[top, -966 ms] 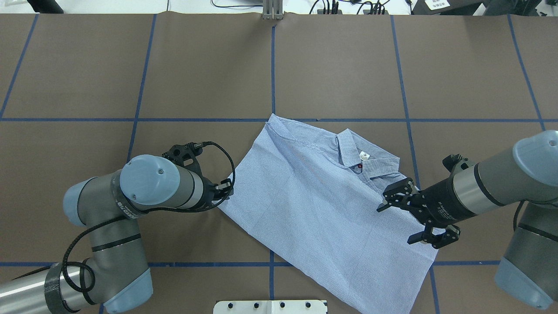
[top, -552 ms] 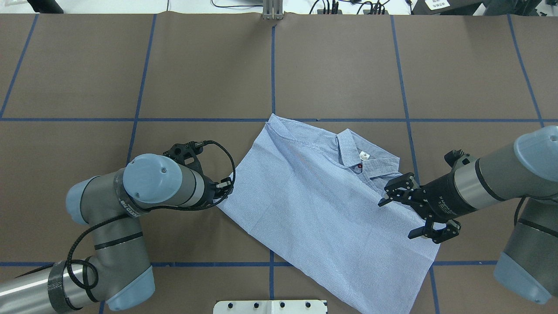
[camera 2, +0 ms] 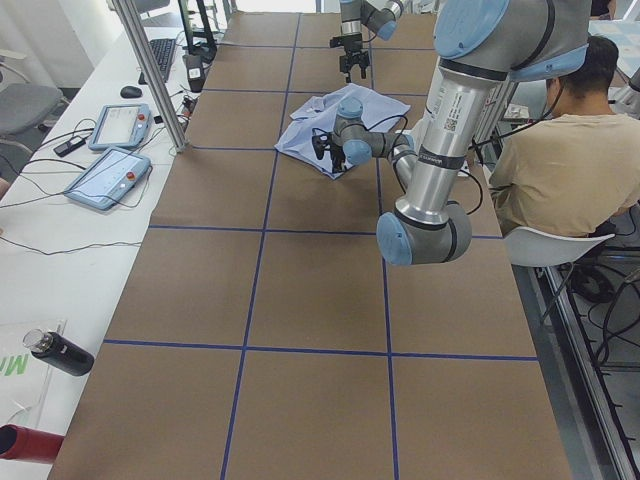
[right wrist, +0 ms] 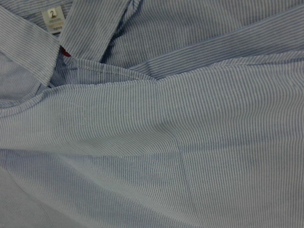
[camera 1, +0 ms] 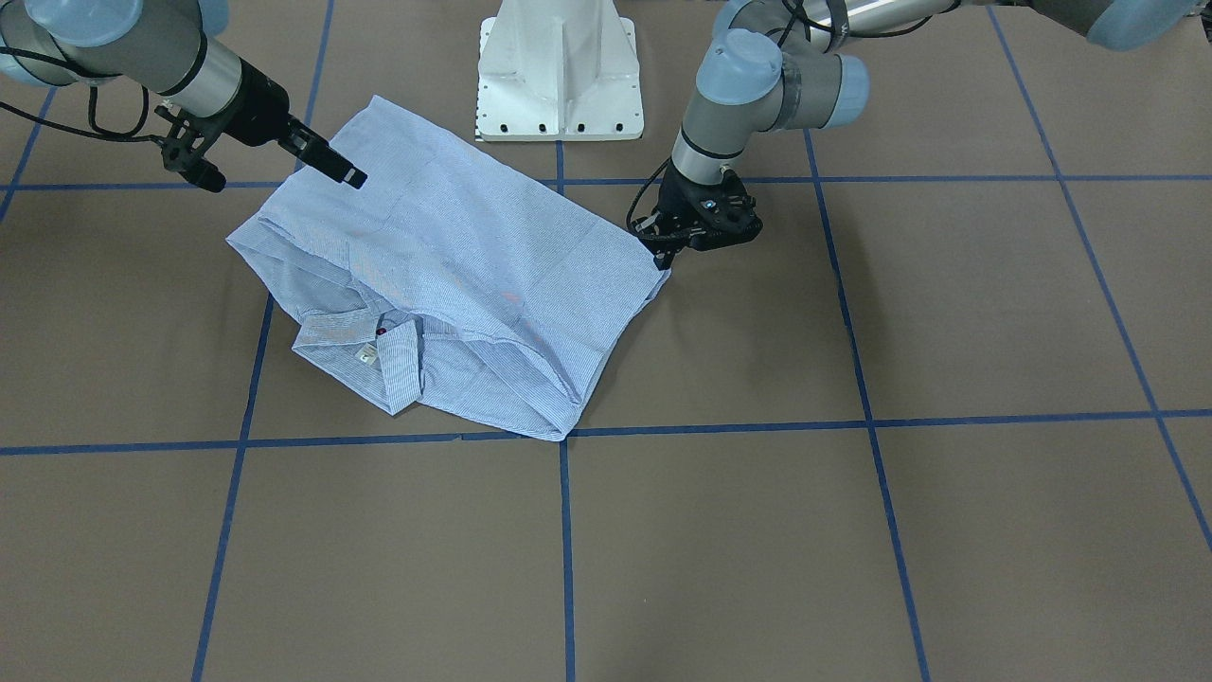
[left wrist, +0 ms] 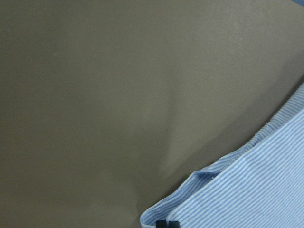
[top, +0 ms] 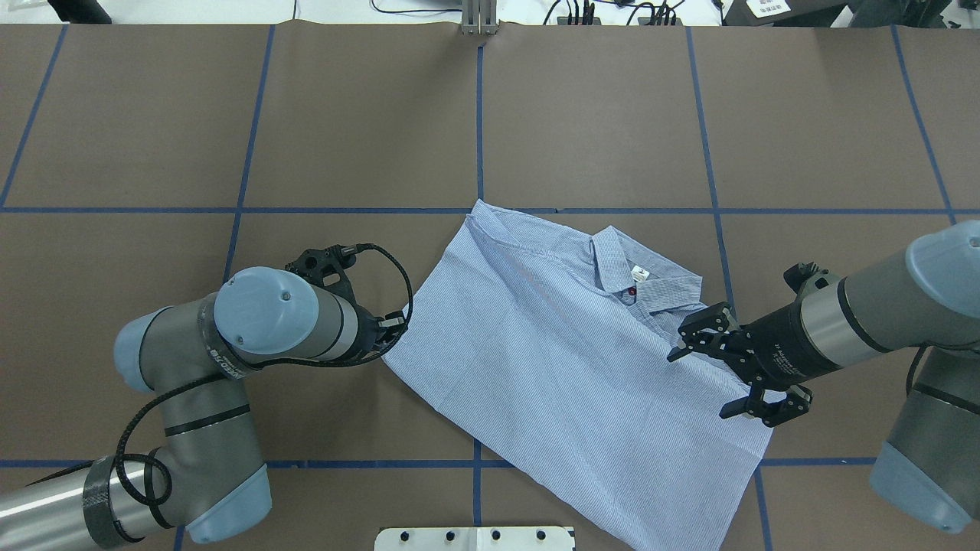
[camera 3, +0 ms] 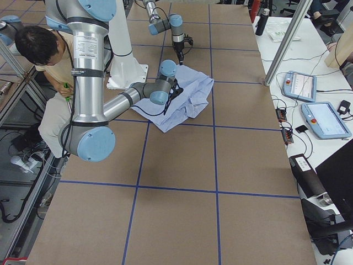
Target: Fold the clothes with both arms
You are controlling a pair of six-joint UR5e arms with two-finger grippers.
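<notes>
The light blue-and-white striped shirt (top: 551, 360) lies folded and skewed on the brown table, with its collar, white neck tag (top: 640, 273) and one dark red button (top: 632, 291) facing up. My left gripper (camera 1: 660, 254) is low at the shirt's left corner and shut on its edge. The left wrist view shows that hem (left wrist: 256, 190) with a black fingertip (left wrist: 167, 223) on it. My right gripper (top: 700, 383) hovers open over the shirt's right side near the collar, with nothing between its fingers. The right wrist view shows striped cloth (right wrist: 166, 142) and the tag (right wrist: 53, 18).
The white pedestal base (camera 1: 561, 71) stands at the robot's edge of the table, close to the shirt. Blue tape lines (top: 479, 115) grid the table. A seated person (camera 2: 560, 150) is beside the robot. Pendants (camera 2: 108, 178) and a bottle (camera 2: 58, 352) lie on a side bench.
My right gripper has stayed in place over the shirt, still open. The left arm has shifted very little and stays at the shirt corner.
</notes>
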